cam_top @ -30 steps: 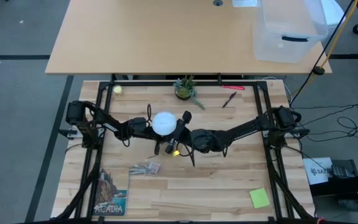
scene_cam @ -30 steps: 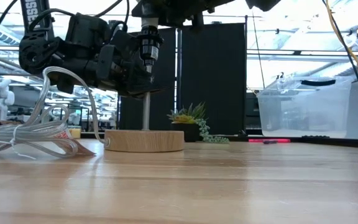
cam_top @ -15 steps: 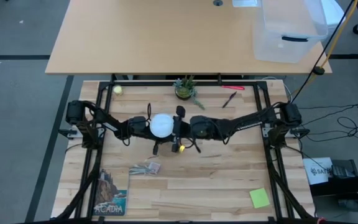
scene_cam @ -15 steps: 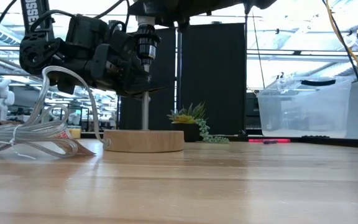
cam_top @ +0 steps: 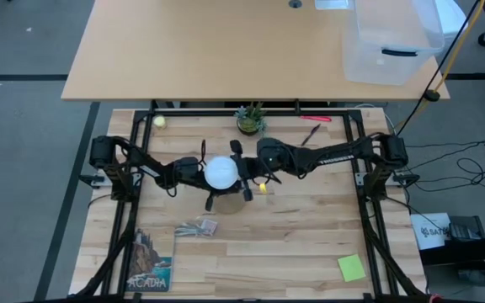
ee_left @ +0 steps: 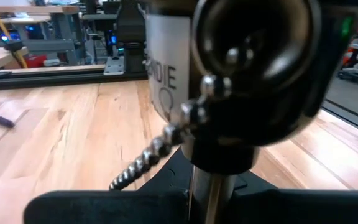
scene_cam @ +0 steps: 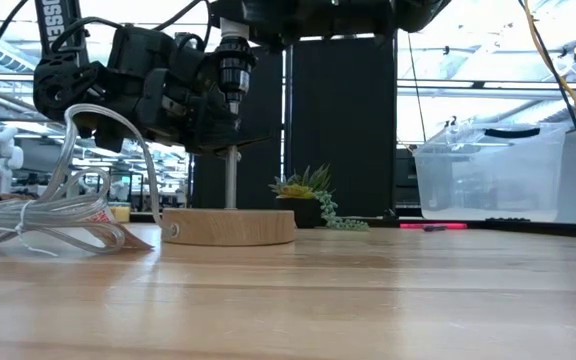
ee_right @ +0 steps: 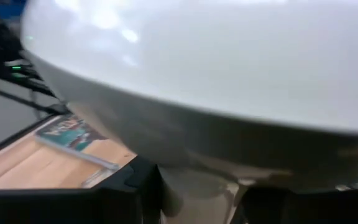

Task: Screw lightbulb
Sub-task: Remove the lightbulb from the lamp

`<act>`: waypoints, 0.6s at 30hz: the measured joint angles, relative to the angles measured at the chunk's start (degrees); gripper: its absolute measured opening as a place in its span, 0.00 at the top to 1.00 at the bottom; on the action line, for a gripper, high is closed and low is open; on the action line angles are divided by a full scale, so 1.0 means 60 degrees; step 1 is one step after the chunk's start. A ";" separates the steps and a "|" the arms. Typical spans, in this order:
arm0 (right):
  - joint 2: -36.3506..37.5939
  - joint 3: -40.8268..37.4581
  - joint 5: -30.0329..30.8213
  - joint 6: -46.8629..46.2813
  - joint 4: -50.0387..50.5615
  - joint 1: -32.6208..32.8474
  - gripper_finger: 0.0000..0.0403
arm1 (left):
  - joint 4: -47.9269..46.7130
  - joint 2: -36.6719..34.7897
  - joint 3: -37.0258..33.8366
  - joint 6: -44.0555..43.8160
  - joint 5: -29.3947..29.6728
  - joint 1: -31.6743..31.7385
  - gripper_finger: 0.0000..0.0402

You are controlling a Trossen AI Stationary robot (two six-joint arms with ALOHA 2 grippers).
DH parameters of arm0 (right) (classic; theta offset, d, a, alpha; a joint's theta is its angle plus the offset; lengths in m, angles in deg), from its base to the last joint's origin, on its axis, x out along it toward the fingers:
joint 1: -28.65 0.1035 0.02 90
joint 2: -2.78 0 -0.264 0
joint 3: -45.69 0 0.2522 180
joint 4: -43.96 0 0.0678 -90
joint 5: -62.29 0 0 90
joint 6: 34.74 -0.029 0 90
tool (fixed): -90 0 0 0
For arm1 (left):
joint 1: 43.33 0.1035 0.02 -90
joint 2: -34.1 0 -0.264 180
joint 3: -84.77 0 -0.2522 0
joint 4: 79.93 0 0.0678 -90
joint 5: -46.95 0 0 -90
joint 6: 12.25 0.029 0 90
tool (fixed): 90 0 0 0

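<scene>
Bulb: bulb (cam_top: 221,172) seated upright in socket (scene_cam: 231,70) above stand (scene_cam: 230,226).
Right claw: my right claw (cam_top: 241,172) grips bulb, wrist swung round since a second ago.
Left claw: left claw (cam_top: 194,171) clenched at socket.
Meaning: turning, likely threading in.

Over the last second the right arm swings from the near side of the bulb round to its far side: in the high view its wrist, a second ago low and right of the lightbulb (cam_top: 222,173), now lies up and to the right of it, closer to the small potted plant (cam_top: 250,120). The right pincer (cam_top: 236,165) turns with it, its fingers closed on the neck below the globe, and the small yellow light on the wrist shifts from below the bulb to its right. The bulb itself drifts slightly nearer in that view. In the low view the dark bulk above the socket (scene_cam: 231,72) spreads further right.
</scene>
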 joint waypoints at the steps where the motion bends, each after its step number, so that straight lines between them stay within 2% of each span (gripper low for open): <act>1: -0.0002 0.0000 -0.0276 0.0039 0.0002 -0.0073 0.60 | -0.0006 0.0000 0.0007 0.0015 -0.0053 0.0000 0.94; 9: -0.0021 0.0000 -0.2091 0.0289 -0.0001 -0.0481 0.61 | -0.0014 0.0000 0.0018 0.0013 -0.0201 -0.0015 0.94; 18: -0.0039 -0.0011 -0.2460 0.0221 -0.0261 -0.0541 0.60 | 0.0004 0.0000 0.0013 -0.0123 -0.0210 -0.0025 0.94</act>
